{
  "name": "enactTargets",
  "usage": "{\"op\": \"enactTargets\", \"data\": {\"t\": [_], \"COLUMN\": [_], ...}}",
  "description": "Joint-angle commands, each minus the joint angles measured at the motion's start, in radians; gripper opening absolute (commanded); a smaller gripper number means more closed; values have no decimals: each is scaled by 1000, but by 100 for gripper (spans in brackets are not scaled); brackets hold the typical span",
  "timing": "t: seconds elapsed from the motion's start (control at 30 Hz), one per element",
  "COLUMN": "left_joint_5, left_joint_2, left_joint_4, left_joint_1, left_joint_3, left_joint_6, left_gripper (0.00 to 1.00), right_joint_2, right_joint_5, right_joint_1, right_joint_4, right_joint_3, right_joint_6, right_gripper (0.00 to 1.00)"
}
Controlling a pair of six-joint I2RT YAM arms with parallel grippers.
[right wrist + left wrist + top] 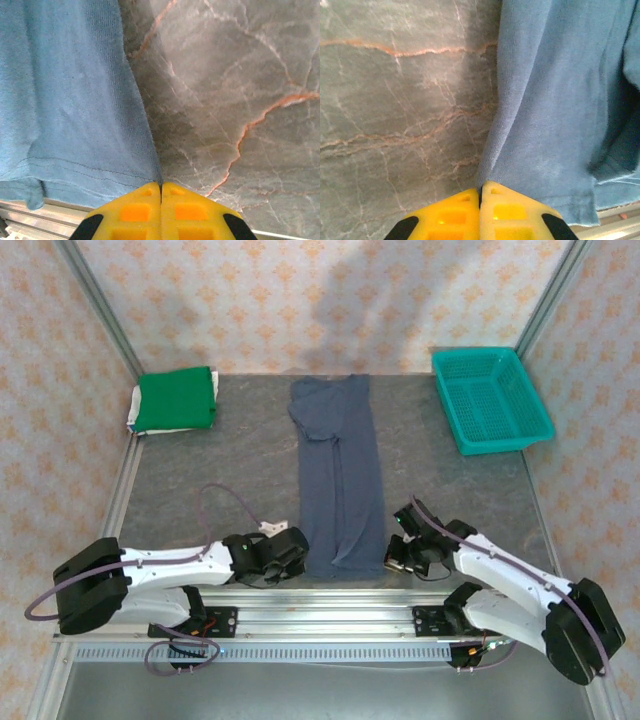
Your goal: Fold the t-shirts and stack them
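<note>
Near edge: left gripper, jaws closed on the near-left hem corner of the slate-blue t-shirt. Right gripper, jaws likewise pinched on the near-right hem corner.
Middle: the shirt, already narrowed to a long strip, lies flat on the bench, collar end far.
Far left: green t-shirt, folded, atop a white t-shirt.
Far right: teal basket.
Step in hand: end-to-end fold of the blue shirt. The next move likely calls for raising both corners evenly and carrying the hem toward the collar.
</note>
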Motion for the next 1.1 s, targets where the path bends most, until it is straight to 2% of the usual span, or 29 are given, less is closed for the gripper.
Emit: {"op": "enactTargets", "data": {"t": [0.0,0.13,0.3,0.4,0.6,0.83,1.07], "left_joint_5": [-61,-74,-115,-97,2,149,225], "left_joint_2": [2,-10,-61,-88,-56,142,383], "left_joint_4": [-40,-47,-142,-172,-188,-224,-280], "left_joint_1": [-32,-52,-27,40,246,476,593], "left_joint_3": [11,49,160,199,306,515,747], "left_joint_6": [-42,-51,-17,17,144,308,438], "left_gripper": [5,3,2,1,1,0,0], "right_joint_2": [-32,-47,-24,66,293,579,788], "right_joint_5": [19,27,101,114,101,98,101], "right_joint_1": [23,25,21,-10,-129,-244,-325], "right_joint_4": [-39,-89,-195,-226,-241,-283,-304], "right_joint_3": [-38,-1,179,297,525,823,1015], "right_joint_6": [79,64,-5,-75,-227,-372,-444], "right_gripper": [0,0,0,0,0,0,0]}}
